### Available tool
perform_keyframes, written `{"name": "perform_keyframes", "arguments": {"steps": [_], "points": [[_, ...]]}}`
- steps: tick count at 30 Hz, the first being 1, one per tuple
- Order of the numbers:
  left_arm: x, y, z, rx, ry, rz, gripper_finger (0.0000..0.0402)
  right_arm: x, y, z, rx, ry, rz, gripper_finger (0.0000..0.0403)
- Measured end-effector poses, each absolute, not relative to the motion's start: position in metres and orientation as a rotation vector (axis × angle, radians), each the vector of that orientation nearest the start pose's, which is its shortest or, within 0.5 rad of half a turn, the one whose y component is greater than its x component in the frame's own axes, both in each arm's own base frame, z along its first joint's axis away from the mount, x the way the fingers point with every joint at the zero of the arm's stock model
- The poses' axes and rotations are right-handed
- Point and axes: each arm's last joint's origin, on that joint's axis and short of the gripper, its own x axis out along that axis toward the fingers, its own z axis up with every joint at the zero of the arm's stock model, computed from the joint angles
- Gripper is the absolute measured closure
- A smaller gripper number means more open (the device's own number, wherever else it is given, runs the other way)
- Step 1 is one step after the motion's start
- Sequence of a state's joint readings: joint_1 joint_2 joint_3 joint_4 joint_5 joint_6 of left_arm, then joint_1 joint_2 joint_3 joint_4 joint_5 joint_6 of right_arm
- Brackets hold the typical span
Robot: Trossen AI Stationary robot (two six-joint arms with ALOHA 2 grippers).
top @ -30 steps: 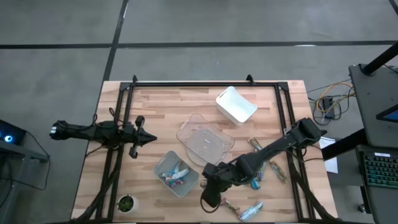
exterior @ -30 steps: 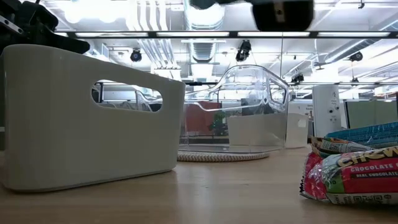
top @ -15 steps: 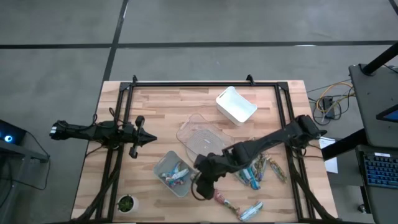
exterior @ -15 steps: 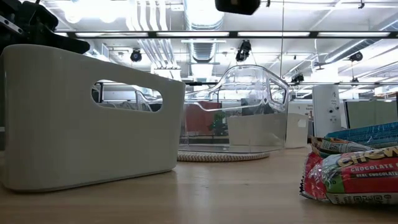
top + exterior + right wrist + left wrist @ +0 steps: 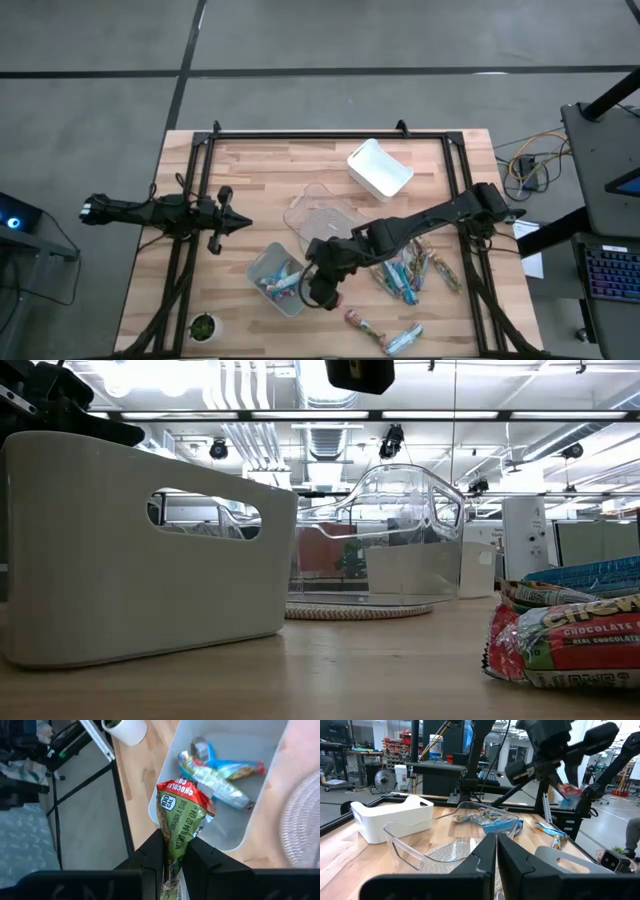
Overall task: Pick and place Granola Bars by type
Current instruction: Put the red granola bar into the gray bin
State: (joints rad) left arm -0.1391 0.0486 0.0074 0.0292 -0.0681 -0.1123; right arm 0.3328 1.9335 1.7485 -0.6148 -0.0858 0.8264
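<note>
high view: wooden table (image 5: 250,190), grey bin (image 5: 281,279) with blue-wrapped bars inside, clear bin (image 5: 325,222) and white bin (image 5: 379,168) look bare. right gripper (image 5: 318,292) over grey bin's edge. right wrist view: jaws clamped on a red/green granola bar (image 5: 183,815). left wrist view: left gripper (image 5: 496,851) fingers pressed together, holding nothing.

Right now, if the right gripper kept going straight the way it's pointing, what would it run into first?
Most likely the grey bin. The right gripper, shut on a red-and-green granola bar, points down at the bin's near rim, where blue-wrapped bars already lie. Depth is unclear, so it might meet the rim first.
</note>
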Motion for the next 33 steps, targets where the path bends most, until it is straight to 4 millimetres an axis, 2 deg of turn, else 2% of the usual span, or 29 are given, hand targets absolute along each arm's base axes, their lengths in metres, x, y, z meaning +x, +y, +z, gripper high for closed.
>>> {"name": "perform_keyframes", "arguments": {"steps": [9, 17, 23, 33], "points": [[0.100, -0.012, 0.165, -0.111, 0.018, -0.070, 0.0401, 0.425, 0.149, 0.284, 0.724, 0.901, 0.082, 0.0355], [0.100, -0.012, 0.164, -0.110, 0.023, -0.069, 0.0401, 0.457, 0.149, 0.294, 0.732, 0.881, 0.146, 0.0355], [0.100, -0.012, 0.164, -0.110, 0.024, -0.069, 0.0401, 0.472, 0.141, 0.297, 0.674, 0.916, 0.127, 0.0355], [0.100, -0.012, 0.164, -0.110, 0.024, -0.068, 0.0401, 0.494, 0.116, 0.268, 0.691, 0.994, 0.028, 0.0355]]}}
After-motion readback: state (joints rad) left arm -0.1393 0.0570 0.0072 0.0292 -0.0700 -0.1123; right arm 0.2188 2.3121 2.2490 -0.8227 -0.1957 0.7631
